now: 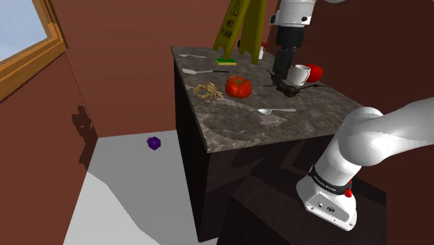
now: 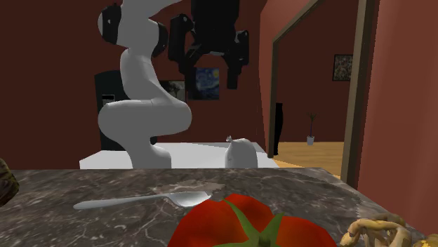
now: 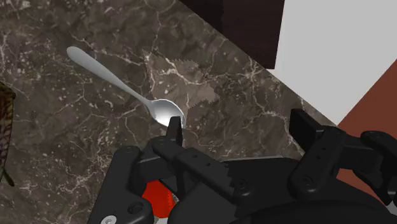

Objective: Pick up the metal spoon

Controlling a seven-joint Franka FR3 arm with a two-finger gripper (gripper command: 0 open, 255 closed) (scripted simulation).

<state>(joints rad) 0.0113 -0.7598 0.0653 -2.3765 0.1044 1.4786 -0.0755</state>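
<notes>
Counter (image 1: 229, 129), frame centre: dark grey-brown marble, pale veining. Spoon (image 1: 277, 111): silver-grey, plain. Tomato (image 1: 238, 86): red, green stalk. Sign (image 1: 240, 28), top: yellow, black print. Mug (image 1: 300, 74): white. Small object (image 1: 154, 143), left, on grey floor (image 1: 125, 184): purple. Walls (image 1: 125, 56): dark red-brown.

Dark-red walls (image 1: 125, 62), grey floor (image 1: 125, 188), marble counter (image 1: 236, 127)

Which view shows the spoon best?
Wrist view: the spoon lies whole from above, handle to bowl. Second exterior view catches it low and edge-on behind the tomato. Shoulder view has it far off on the countertop.
</notes>
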